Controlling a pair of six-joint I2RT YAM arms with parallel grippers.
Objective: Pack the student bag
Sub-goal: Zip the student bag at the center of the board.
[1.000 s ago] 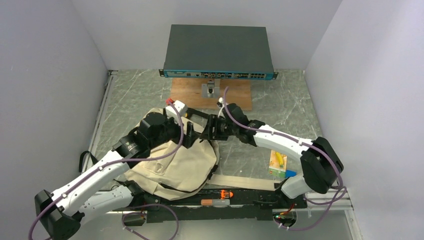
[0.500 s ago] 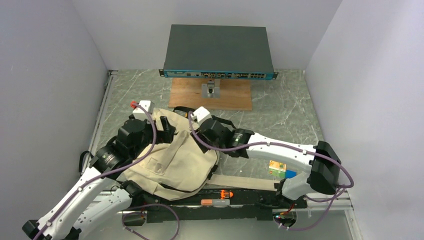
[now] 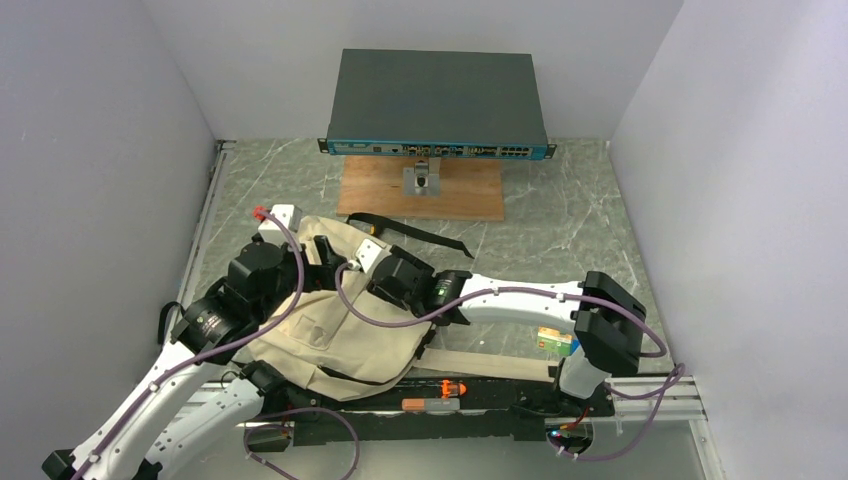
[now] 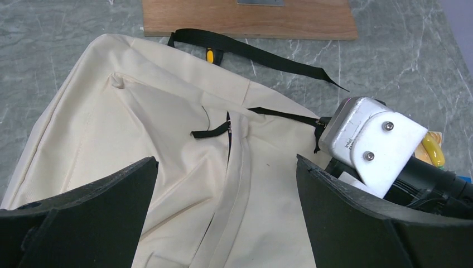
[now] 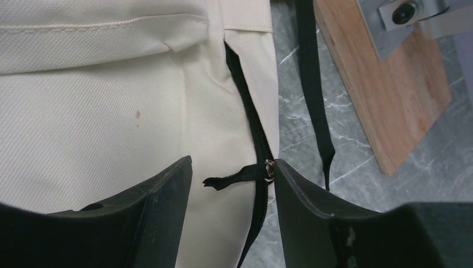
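**Top, left-wrist and right-wrist views.** The student bag [image 3: 340,330] lies flat on the grey marbled table [image 3: 560,220], on the near side of the wooden board [image 3: 420,188] and offset to its left. The bag's far edge stops just short of the board. A network switch [image 3: 437,105] stands above the board on a metal bracket.

A loose black strap [image 4: 262,53] trails from the bag's far edge across the table, close to the board's near edge.

The left gripper [image 4: 225,184] hangs over the cream canvas with its fingers spread wide, holding nothing.

The right gripper [image 5: 231,184] is also unclosed. Its two fingers flank the black pull tab [image 5: 237,176] of the bag's black zipper [image 5: 251,134], on the side of the bag facing the board. Whether either finger touches the slider cannot be told.
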